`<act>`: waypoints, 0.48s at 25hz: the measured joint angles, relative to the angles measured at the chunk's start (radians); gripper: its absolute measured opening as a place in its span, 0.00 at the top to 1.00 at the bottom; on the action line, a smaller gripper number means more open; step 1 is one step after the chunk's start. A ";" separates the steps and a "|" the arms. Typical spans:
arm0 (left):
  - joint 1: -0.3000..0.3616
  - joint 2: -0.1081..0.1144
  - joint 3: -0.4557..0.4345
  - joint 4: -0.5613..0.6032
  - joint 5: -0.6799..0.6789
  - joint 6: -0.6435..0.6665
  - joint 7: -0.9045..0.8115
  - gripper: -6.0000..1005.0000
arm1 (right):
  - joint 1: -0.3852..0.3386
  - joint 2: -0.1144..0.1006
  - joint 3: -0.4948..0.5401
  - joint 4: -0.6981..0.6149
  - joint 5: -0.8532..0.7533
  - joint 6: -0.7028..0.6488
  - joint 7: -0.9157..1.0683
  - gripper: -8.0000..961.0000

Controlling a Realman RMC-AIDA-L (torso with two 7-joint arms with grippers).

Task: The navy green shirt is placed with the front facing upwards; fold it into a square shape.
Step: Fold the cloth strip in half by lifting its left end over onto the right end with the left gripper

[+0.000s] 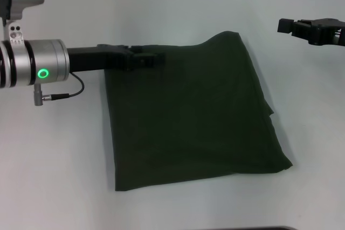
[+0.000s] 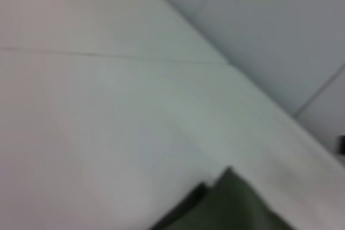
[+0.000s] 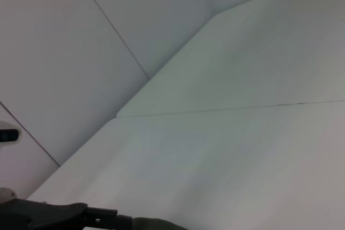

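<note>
Left gripper [image 1: 153,59], grip state unclear, at folded navy green shirt [image 1: 194,117], upper left edge; careless withdrawal could drag folds apart.

white table [image 1: 54,176], folded navy green shirt [image 1: 194,117] lying flat
</note>
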 joint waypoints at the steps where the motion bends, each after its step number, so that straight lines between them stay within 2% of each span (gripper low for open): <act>1: 0.002 -0.001 -0.002 -0.010 -0.006 0.027 0.000 0.18 | 0.000 -0.001 0.000 0.000 0.000 0.000 0.001 0.99; 5: -0.004 -0.009 0.003 -0.016 -0.022 0.102 0.000 0.18 | 0.001 -0.001 0.000 0.000 0.000 0.001 0.002 0.99; 12: -0.028 -0.015 0.040 0.049 -0.022 0.104 0.006 0.19 | 0.006 -0.003 0.001 0.005 0.000 0.001 0.003 0.99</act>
